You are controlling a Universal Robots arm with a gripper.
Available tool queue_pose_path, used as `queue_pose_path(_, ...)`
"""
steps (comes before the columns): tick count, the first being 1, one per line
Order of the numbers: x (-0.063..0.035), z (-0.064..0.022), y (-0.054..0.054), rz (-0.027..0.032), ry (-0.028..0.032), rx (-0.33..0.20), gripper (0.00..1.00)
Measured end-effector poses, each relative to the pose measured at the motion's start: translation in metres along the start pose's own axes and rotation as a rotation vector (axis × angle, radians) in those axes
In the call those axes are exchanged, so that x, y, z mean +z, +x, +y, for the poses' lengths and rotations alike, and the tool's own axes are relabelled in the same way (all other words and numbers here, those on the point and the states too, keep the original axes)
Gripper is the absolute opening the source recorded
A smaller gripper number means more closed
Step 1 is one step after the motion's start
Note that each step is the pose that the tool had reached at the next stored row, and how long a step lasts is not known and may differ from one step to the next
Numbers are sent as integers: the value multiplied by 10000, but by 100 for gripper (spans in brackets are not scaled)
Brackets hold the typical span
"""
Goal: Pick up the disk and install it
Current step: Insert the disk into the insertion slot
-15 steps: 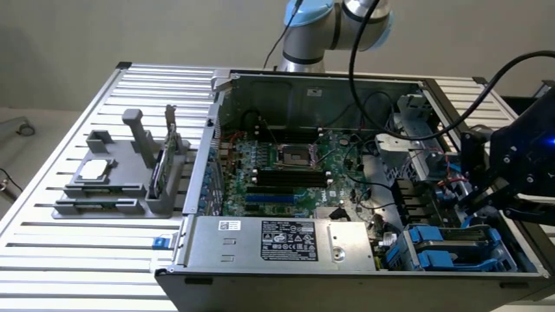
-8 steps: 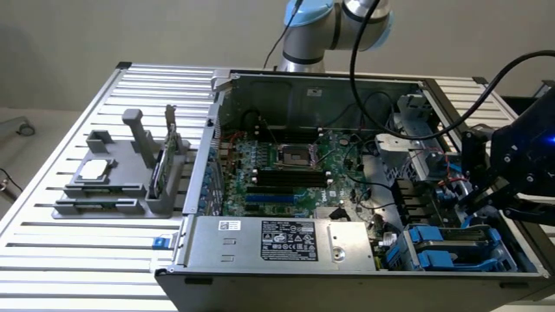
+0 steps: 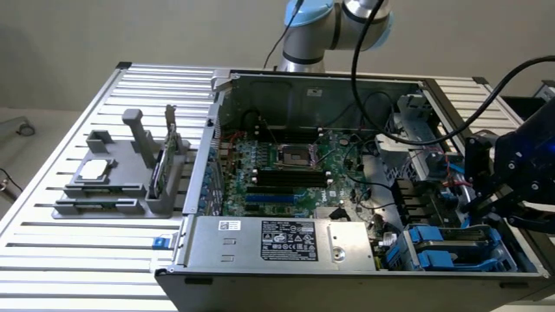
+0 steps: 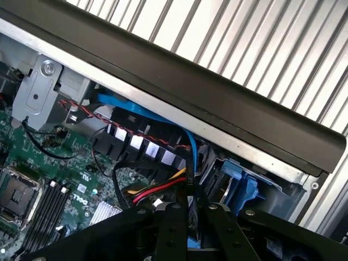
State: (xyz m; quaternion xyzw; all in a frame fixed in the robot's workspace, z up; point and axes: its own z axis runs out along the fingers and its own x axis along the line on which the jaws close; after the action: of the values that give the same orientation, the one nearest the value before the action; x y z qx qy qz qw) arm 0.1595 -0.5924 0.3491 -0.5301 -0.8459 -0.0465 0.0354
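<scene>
Disk [image 4: 193, 243] clamped edge-on in 1 pincer [image 4: 191, 211]. Ext view: pincer over blue drive bay [image 3: 451, 250] of 1 open PC case [image 3: 347, 287] on table [image 3: 78, 260]. Wrist view: disk betw 2 fingers [image 4: 169, 234], above 1 blue carrier [image 4: 239, 182].

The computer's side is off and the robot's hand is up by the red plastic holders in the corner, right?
Not quite: the holders are blue, not red, as the exterior view shows. The rest is right: the computer case is open and the gripper is up by those holders in the corner.
</scene>
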Motion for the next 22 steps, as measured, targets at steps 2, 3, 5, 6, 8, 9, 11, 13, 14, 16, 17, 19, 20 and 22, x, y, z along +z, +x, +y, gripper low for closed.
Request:
queue_pose_path(2, 0, -6, 1, -59, 25, 28, 17)
queue_pose_path(3, 0, -7, 1, -69, 28, 50, 17)
queue_pose_path(5, -1, -10, 2, -92, 32, 100, 17)
queue_pose_path(6, -1, -11, 3, -102, 34, 126, 17)
queue_pose_path(8, -2, -14, 4, -126, 39, 174, 17)
queue_pose_path(9, -3, -16, 5, -141, 43, 197, 17)
queue_pose_path(11, -4, -23, 7, -169, 52, 228, 17)
queue_pose_path(13, -9, -54, 6, -188, 61, 229, 17)
queue_pose_path(14, -12, -83, 2, -204, 69, 228, 17)
queue_pose_path(16, -16, -121, -9, -238, 85, 229, 17)
queue_pose_path(17, -17, -129, -12, -258, 94, 231, 17)
queue_pose_path(19, -17, -133, -14, -309, 116, 252, 17)
queue_pose_path(20, -17, -133, -14, -337, 127, 279, 17)
queue_pose_path(22, -16, -134, -14, -377, 140, 346, 17)
